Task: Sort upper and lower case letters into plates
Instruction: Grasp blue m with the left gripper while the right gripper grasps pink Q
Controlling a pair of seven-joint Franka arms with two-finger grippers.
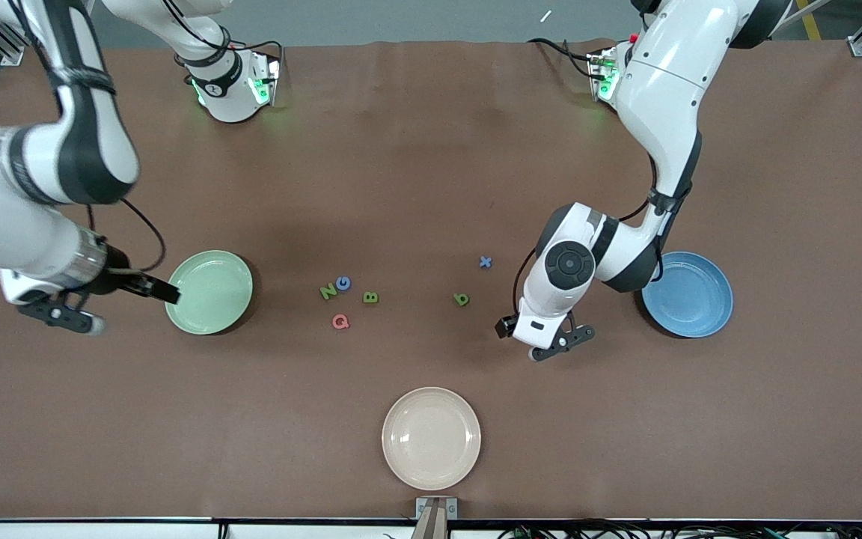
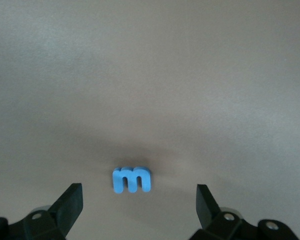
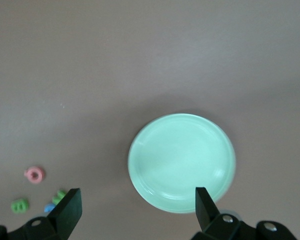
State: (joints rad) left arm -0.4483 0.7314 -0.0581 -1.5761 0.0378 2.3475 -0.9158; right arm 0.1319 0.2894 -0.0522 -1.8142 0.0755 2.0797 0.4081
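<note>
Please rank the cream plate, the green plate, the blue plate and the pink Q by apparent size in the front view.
1. Cream plate, slightly the largest-looking.
2. Green plate and blue plate: alike; the left arm partly covers the blue one.
3. Pink Q.

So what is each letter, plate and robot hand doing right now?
Left gripper: open, over the m.
Right gripper: open, by the mint plate.
m: flat on the table.
N, G, B, Q, b, x: on the table, unsorted.
Mint plate: empty.
Blue plate: empty.
Cream plate: empty.
</note>
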